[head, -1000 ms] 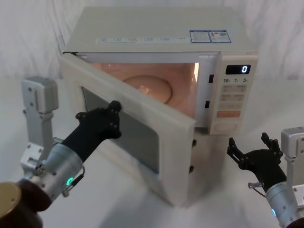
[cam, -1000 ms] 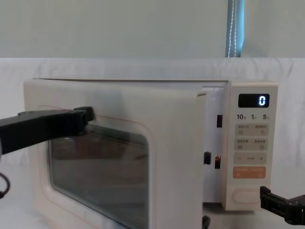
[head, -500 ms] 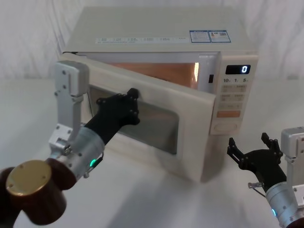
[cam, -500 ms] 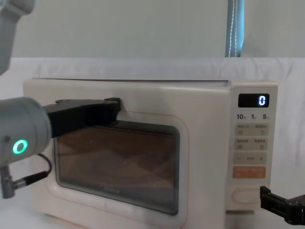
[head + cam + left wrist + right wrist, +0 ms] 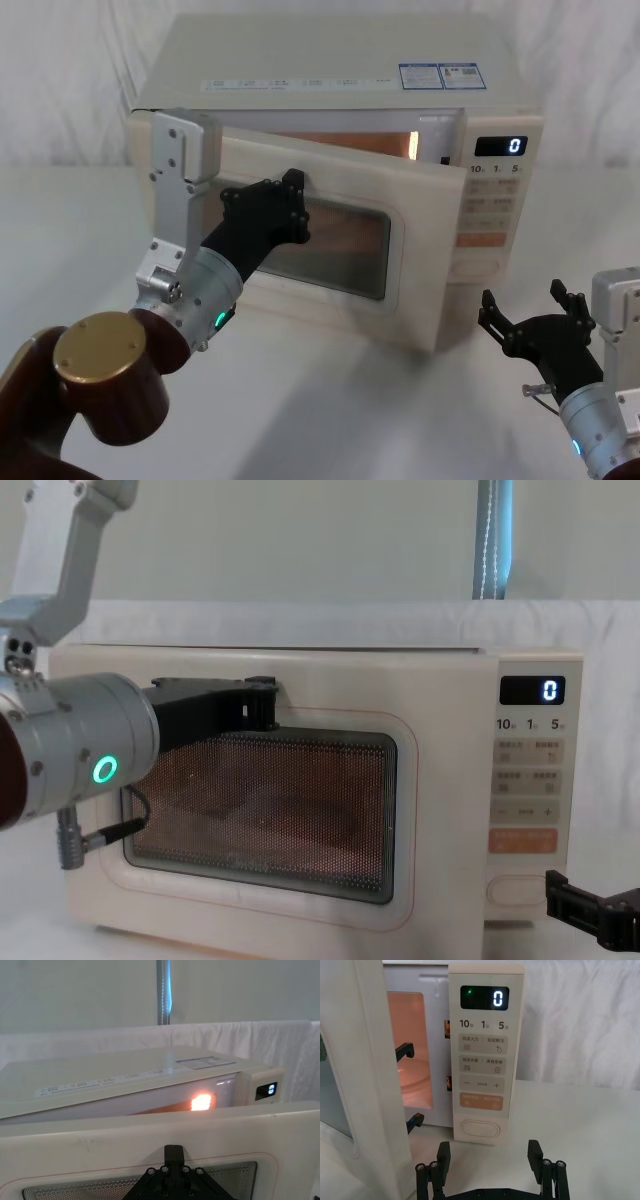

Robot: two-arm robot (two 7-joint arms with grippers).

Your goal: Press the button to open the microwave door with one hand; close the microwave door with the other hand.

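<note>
L gripper: fingers together, nothing gripped, tips pressed flat on microwave door just above the glass window. R gripper: fingers spread, empty, low in front of control panel, near the button, not touching. Door ajar w/ a narrow gap at latch side, cavity light on. Microwave sits on white table.

Handling, est.: door is stiff and hinged, swings light; push on frame, not glass. Latch likely needs a firm last shove.
</note>
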